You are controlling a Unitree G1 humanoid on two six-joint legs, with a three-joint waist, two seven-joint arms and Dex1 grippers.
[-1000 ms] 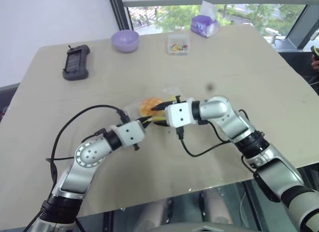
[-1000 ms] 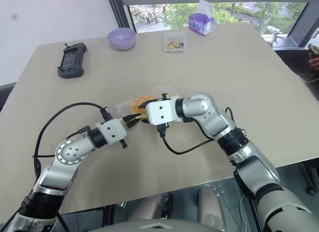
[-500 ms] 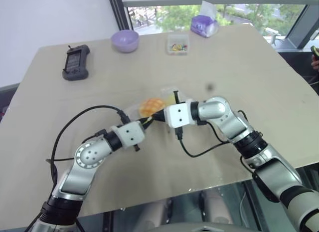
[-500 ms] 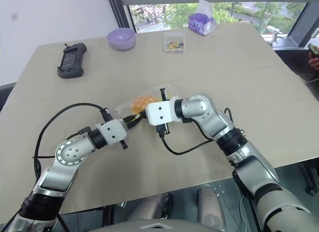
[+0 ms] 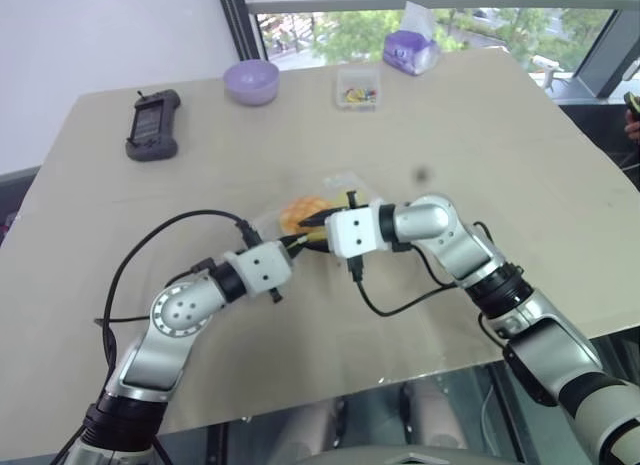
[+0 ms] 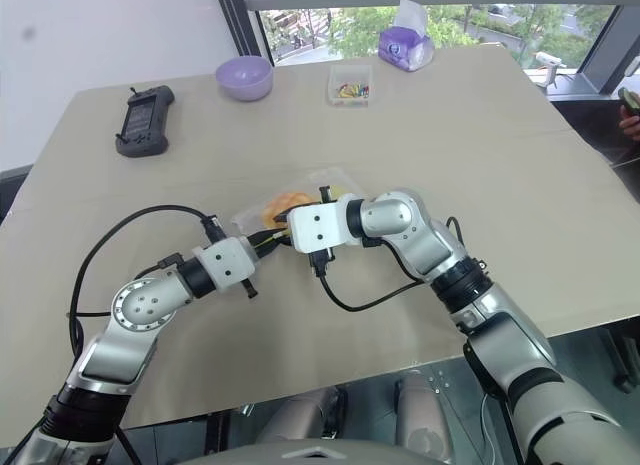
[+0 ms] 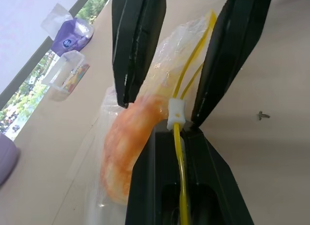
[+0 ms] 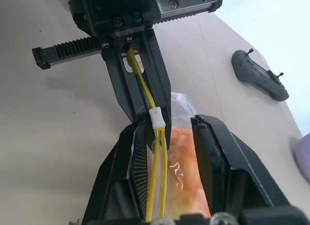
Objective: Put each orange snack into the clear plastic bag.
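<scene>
Left eye view, table: my two arms meet over the middle of the beige table [image 5: 480, 135].
Left eye view, clear plastic bag: the clear plastic bag [image 5: 340, 185] lies on the table just beyond both end effectors, crinkled, with the orange snack [image 5: 302, 212] inside it.
Left eye view, my left end effector: the left end effector [image 5: 299, 242] reaches the near edge of the bag from my left.
Left eye view, my right end effector: the right end effector [image 5: 318, 218] comes in from my right, its tips at the bag beside the snack.
Left eye view, far edge: a purple bowl [image 5: 250, 81], a dark handheld controller [image 5: 152, 124], a small clear box [image 5: 357, 87] of coloured bits and a purple tissue pack [image 5: 410, 51] stand well apart from the bag.
Left wrist view, my left end effector: its fingers [image 7: 155, 186] are pressed together, pinching the bag's yellow zip strip [image 7: 180, 152] just below the white slider [image 7: 176, 112].
Left wrist view, snack: the orange snack shows through the plastic, close beside my pinch.
Left wrist view, other arm: my right fingers [image 7: 138, 46] stand spread, one on each side of the bag.
Right wrist view, my right end effector: spread, the bag with the snack between the two fingers [image 8: 223, 162]; I cannot tell whether they touch the plastic.
Right wrist view, zip strip: it runs up to the left end effector, which clamps it.
</scene>
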